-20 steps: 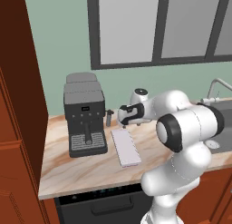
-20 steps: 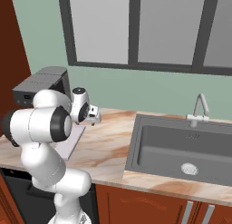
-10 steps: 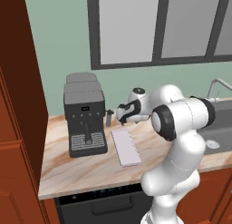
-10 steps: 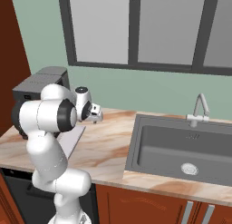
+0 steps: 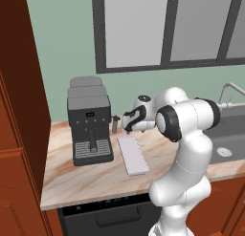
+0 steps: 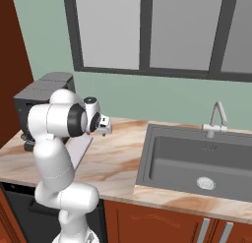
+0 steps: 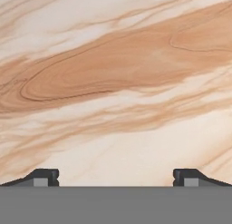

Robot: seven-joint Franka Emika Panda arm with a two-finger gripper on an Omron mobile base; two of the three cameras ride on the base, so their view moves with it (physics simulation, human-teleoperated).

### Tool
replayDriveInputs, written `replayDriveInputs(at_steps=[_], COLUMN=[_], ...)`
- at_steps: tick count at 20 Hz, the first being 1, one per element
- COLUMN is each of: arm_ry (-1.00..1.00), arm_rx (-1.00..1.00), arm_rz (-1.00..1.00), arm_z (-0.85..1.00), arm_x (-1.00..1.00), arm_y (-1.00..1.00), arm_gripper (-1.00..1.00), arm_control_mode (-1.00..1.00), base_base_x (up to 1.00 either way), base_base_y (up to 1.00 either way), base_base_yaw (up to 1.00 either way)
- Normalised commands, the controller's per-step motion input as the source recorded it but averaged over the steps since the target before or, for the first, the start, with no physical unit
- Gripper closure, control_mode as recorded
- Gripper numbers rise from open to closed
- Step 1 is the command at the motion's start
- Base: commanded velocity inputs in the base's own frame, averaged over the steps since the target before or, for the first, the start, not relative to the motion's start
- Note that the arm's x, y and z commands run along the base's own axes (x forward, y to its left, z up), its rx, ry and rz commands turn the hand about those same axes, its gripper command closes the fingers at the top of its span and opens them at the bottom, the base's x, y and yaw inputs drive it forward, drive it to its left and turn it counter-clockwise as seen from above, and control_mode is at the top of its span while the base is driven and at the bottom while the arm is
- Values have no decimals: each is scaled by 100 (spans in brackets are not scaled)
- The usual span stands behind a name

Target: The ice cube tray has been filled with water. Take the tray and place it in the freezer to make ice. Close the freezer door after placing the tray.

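The ice cube tray (image 5: 132, 155), flat and pale lavender-white, lies on the marble counter (image 5: 81, 175) just right of the coffee machine. In the right base view the tray (image 6: 79, 147) is partly hidden behind my arm. My gripper (image 5: 126, 127) hovers above the tray's far end, pointing down at the counter and not touching it. In the right base view the gripper (image 6: 105, 124) sticks out to the right of the arm. In the hand view the gripper (image 7: 115, 177) is open, fingertips (image 7: 45, 177) wide apart over bare marble. The freezer and the freezer door are out of view.
A black coffee machine (image 5: 89, 119) stands at the counter's back left, close to the tray. A grey sink (image 6: 197, 161) with a faucet (image 6: 217, 119) lies to the right. Red-brown cabinet (image 5: 19, 134) walls the left side. A window (image 5: 162, 29) is behind.
The arm's elbow has swung left, closer over the tray's right side. The hand has dipped slightly above the tray's far end. The jaws stay open; the tray has not moved.
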Motion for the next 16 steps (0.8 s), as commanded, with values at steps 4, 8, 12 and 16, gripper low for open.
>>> replayDriveInputs(at_steps=[4, 8, 12, 16], arm_ry=[0, 0, 0, 0], arm_rx=[0, 0, 0, 0], arm_rz=[0, 0, 0, 0], arm_z=[-29, -24, -21, -19], arm_x=[0, 0, -3, -18], arm_y=[4, 6, 7, 8], arm_gripper=[-100, -100, -100, -100], arm_control_mode=[-100, -100, -100, -100], base_base_x=[0, 0, 0, 0], base_base_y=[0, 0, 0, 0], base_base_yaw=[0, 0, 0, 0])
